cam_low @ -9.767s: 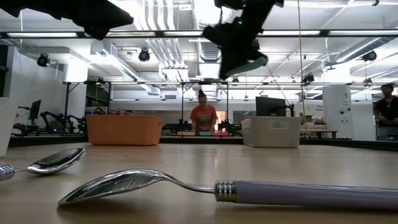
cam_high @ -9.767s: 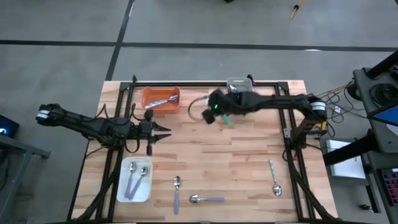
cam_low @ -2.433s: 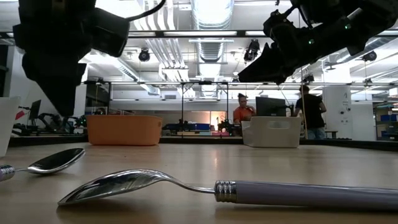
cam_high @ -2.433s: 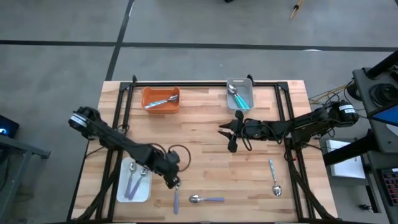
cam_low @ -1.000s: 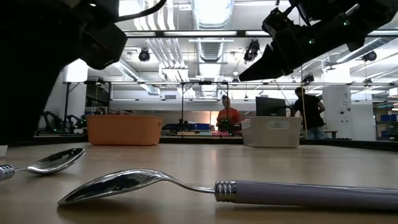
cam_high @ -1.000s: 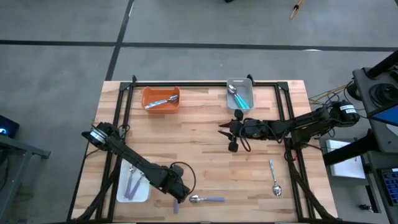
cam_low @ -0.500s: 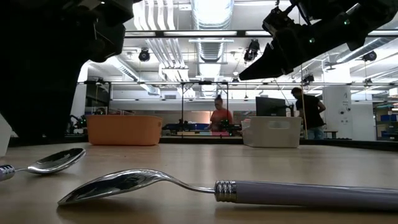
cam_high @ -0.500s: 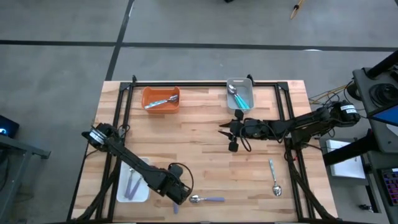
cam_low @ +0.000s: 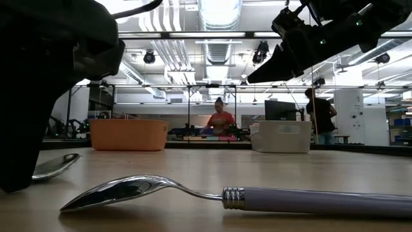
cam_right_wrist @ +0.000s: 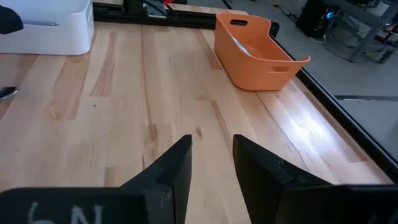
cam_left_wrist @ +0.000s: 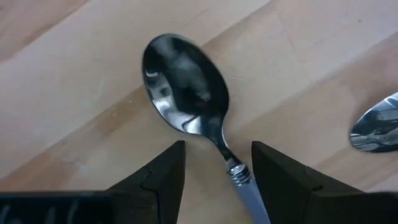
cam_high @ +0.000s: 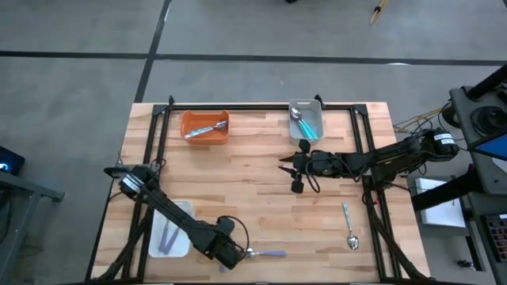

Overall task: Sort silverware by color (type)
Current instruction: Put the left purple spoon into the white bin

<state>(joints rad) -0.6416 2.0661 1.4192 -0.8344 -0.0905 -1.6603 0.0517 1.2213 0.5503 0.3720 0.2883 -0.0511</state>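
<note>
The wooden worktop [cam_high: 253, 198] carries an orange tray [cam_high: 205, 126], a grey tray [cam_high: 306, 119] and a white tray [cam_high: 170, 229]. The left tool [cam_left_wrist: 216, 180], fingers spread, straddles the neck of a lavender-handled spoon [cam_left_wrist: 189, 93] at the near edge. The right tool [cam_high: 287, 170] hangs mid-worktop, fingers parted, holding nothing.

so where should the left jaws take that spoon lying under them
On the slim neck just below the bowl of the spoon, coming straight down from above. It lies flat on the table, and the open left gripper already straddles that narrow part.
</note>
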